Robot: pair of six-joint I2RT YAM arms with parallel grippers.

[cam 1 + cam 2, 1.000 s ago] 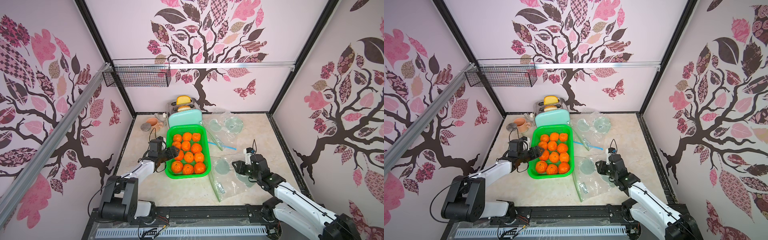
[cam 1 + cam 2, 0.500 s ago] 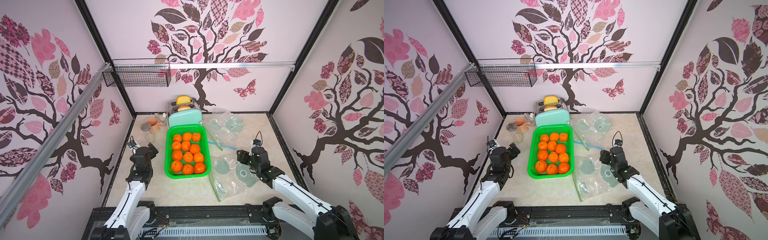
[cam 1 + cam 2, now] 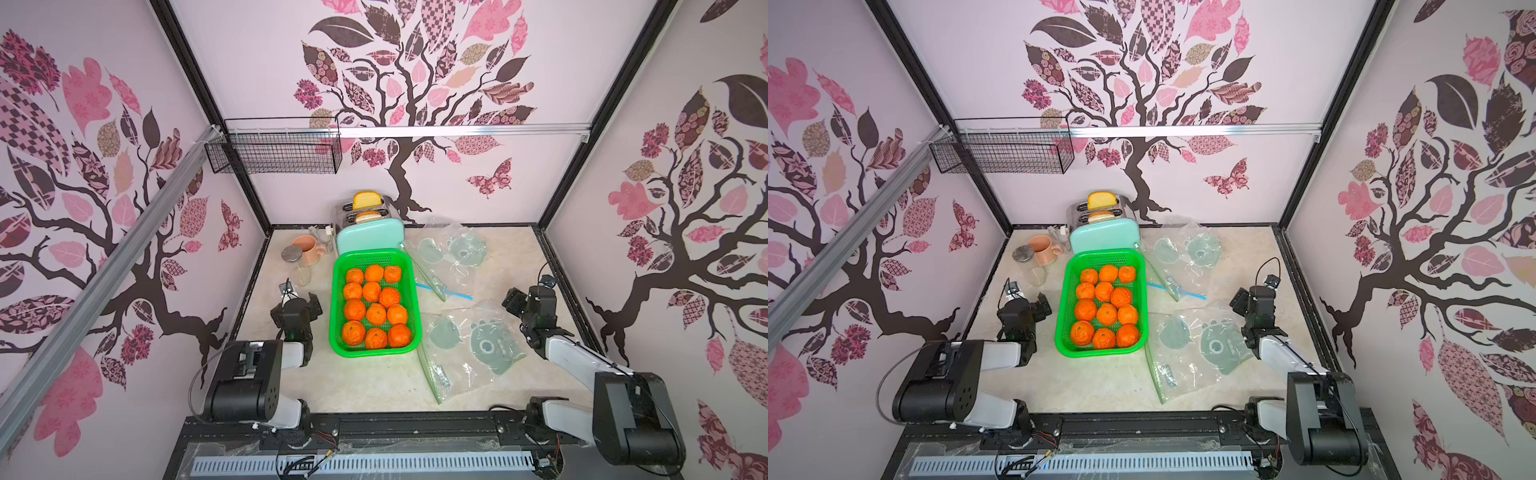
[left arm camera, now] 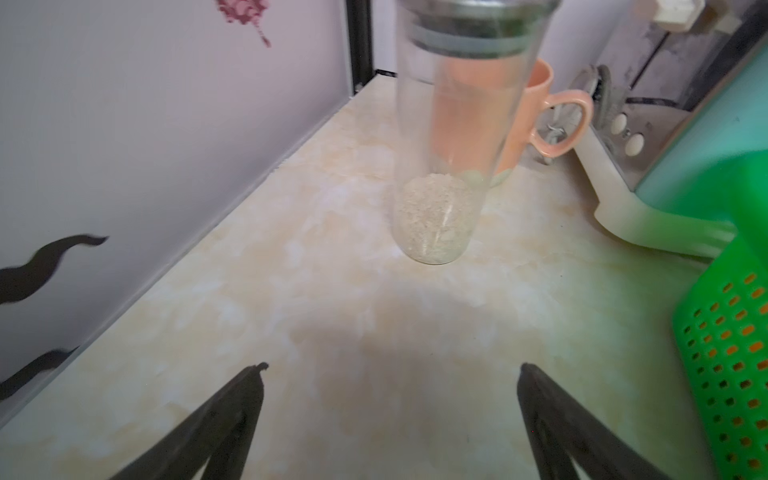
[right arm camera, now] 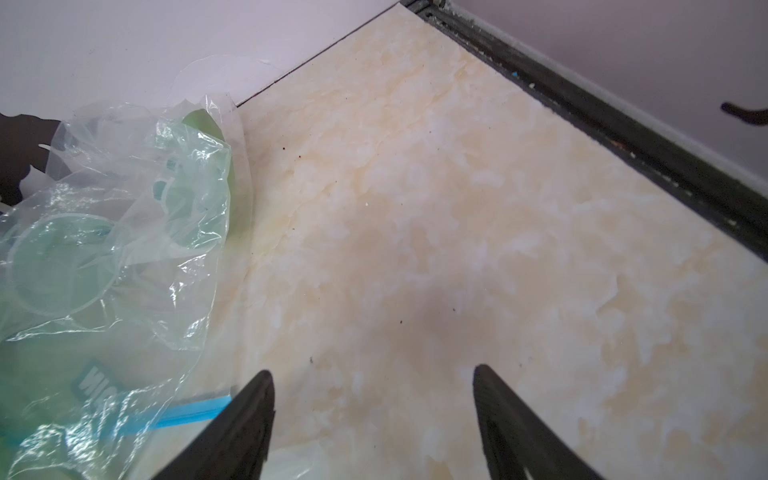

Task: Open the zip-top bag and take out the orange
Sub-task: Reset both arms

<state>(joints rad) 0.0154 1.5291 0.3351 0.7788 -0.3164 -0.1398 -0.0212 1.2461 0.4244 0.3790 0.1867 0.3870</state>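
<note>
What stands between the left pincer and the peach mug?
A clear glass jar, upright, in front of the mug; the left wrist view shows it ahead of the open left pincer.

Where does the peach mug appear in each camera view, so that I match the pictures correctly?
In a top view: the peach mug stands at the back of the table, just beyond the far corner of the green basket.
In a top view: the same place, beyond the basket.
Left wrist: behind the glass jar, its handle showing.
Right wrist: not in it.
Shared landmark: the green basket, absent only from the right wrist view.
</note>
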